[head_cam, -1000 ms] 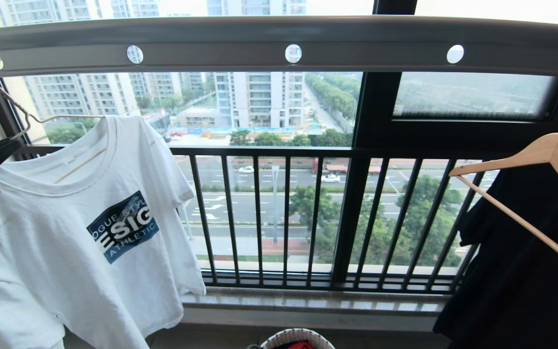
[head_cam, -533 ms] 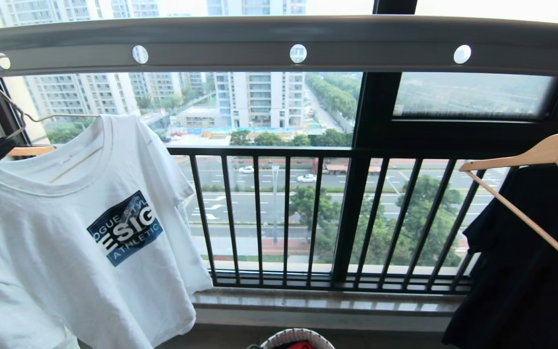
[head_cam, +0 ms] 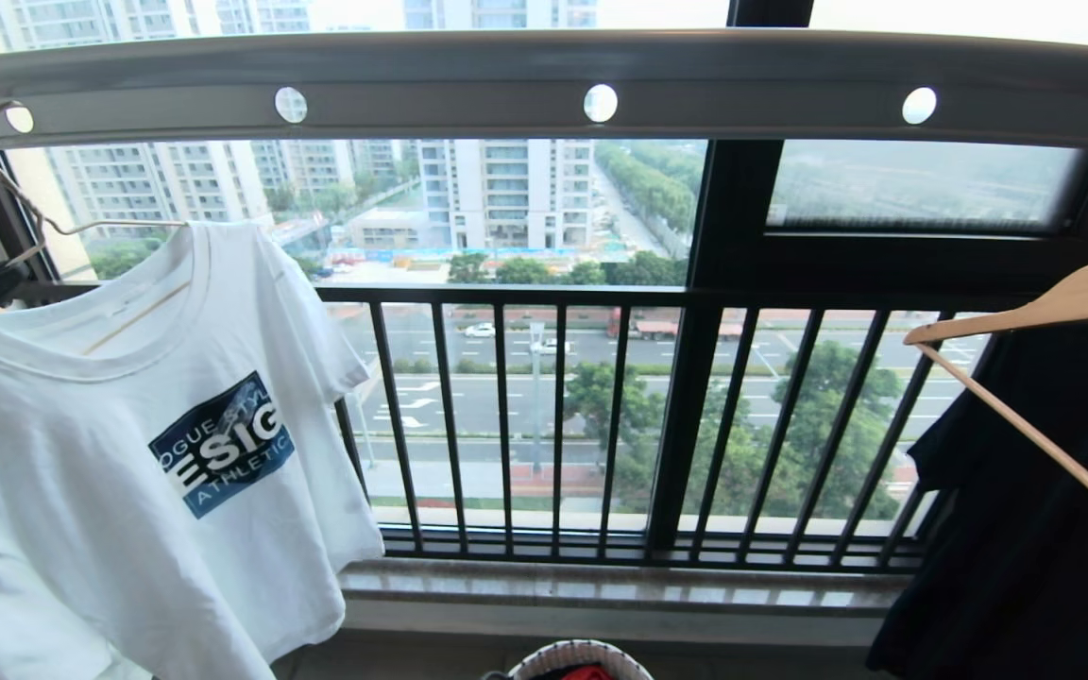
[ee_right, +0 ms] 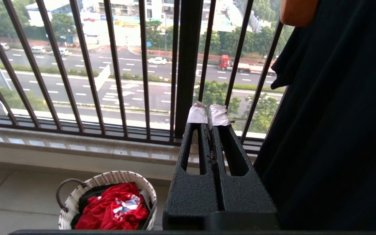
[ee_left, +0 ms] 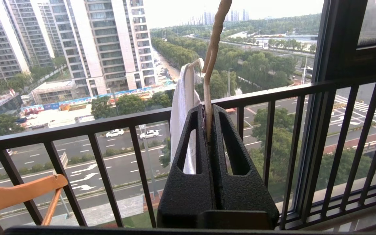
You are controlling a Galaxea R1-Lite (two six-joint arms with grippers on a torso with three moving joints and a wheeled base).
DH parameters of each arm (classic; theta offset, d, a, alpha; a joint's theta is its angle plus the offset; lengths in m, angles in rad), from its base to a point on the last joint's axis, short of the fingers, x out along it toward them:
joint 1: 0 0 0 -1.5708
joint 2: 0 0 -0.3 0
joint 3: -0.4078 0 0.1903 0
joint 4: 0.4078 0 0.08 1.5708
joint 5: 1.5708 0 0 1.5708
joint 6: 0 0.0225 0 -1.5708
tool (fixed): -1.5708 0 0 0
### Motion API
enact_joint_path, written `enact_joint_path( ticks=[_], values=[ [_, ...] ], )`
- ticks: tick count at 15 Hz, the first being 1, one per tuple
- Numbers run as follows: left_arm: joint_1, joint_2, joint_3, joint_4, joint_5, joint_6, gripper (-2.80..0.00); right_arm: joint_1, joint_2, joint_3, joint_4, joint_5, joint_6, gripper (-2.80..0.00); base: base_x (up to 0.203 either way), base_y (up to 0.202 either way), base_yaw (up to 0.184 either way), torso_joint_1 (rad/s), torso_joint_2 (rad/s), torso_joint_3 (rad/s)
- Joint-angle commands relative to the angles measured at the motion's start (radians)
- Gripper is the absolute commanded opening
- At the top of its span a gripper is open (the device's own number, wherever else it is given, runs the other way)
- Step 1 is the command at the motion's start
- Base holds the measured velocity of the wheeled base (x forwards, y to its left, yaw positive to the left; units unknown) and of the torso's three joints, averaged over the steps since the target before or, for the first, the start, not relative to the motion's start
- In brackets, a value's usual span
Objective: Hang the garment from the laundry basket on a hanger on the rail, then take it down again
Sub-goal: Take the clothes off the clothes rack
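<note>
The white garment (head_cam: 110, 529) with its blue "DESIGN" print hangs on the thin cream hanger (head_cam: 119, 225) at the left of the head view. The hanger's hook sits by the leftmost visible hole of the grey rail (head_cam: 450, 94). My left gripper (head_cam: 6, 280) reaches in from the left edge. In the left wrist view it (ee_left: 208, 107) is shut on the hanger's twisted wire neck (ee_left: 212, 49), with the garment (ee_left: 183, 107) edge-on behind it. The laundry basket (head_cam: 582, 654) shows at the bottom edge. My right gripper (ee_right: 208, 112) is shut on nothing, in the air, well above the basket (ee_right: 66, 212) and to its right.
A wooden hanger (head_cam: 1054, 297) carrying a black garment (head_cam: 1026, 529) hangs at the right. The black barred railing (head_cam: 525, 295) and window sill run behind. A red cloth (ee_right: 113, 209) lies in the basket. Another wooden hanger (ee_left: 15, 192) is beside my left gripper.
The grey rail has shifted a little to the right. Against the rail, the hanger and garment have drifted slightly left with my left gripper.
</note>
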Motion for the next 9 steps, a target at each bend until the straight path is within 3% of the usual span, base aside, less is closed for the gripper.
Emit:
enact_joint_path(
  ticks=[1, 9],
  values=[
    [0.009, -0.023, -0.001, -0.010, -0.004, -0.012, -2.80, 0.000, 0.001, 0.000, 0.000, 0.000, -0.001, -2.80, 0.000, 0.000, 0.000, 0.000, 0.00, 0.000],
    [0.023, -0.060, -0.004, -0.010, -0.005, -0.066, -2.80, 0.000, 0.001, 0.000, 0.000, 0.000, -0.001, -2.80, 0.000, 0.000, 0.000, 0.000, 0.00, 0.000]
  ],
)
